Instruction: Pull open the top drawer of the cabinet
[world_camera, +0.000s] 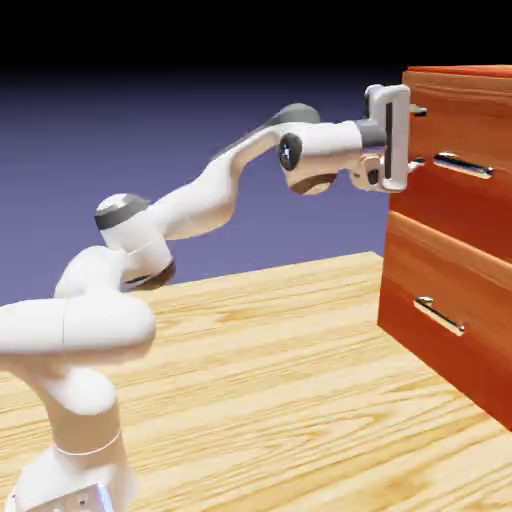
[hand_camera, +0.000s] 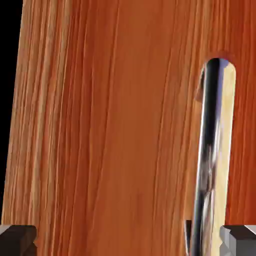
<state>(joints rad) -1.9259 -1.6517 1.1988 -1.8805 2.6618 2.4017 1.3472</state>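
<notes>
Drawer at the top of the cabinet, near its upper edge, likely slides stiffly with some weight, its slick bar handle best gripped mid-length by the jaws, parted wide and empty

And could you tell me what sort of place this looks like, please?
Probably a simulated robot test scene: a white arm, a glossy wooden cabinet on a wood-grain table, and a plain blue-violet backdrop.
</notes>
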